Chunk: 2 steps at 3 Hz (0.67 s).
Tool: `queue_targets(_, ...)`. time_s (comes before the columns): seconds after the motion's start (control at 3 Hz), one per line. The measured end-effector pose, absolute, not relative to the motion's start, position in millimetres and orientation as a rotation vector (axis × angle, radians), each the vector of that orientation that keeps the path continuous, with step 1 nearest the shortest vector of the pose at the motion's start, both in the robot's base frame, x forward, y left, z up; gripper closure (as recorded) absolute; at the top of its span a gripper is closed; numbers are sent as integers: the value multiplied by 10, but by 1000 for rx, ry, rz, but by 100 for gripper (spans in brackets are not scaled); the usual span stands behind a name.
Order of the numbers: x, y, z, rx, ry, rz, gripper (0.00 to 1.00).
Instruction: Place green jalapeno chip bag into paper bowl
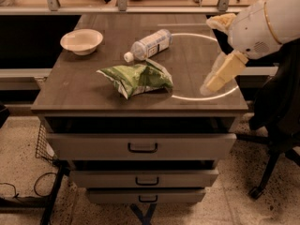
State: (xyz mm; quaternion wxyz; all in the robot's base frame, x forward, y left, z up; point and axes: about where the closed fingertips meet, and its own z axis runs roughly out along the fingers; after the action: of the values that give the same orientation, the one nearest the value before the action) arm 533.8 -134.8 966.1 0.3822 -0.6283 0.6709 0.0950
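Note:
The green jalapeno chip bag (137,78) lies crumpled near the middle front of the dark table top. The paper bowl (81,41) stands empty at the table's back left corner. My gripper (216,79) hangs over the table's right side, to the right of the bag and apart from it, its cream-coloured fingers pointing down at the table. The white arm (267,22) comes in from the upper right.
A clear plastic bottle (149,45) with a white cap lies on its side just behind the bag. A thin white circle (206,95) is marked on the table's right half. Drawers (142,146) are below. A black chair (276,107) stands to the right.

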Motion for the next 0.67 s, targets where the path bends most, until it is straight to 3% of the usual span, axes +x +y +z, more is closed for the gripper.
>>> queue_targets(0.67, 6069, -775, 9377, -1625, 1605, 404, 0)
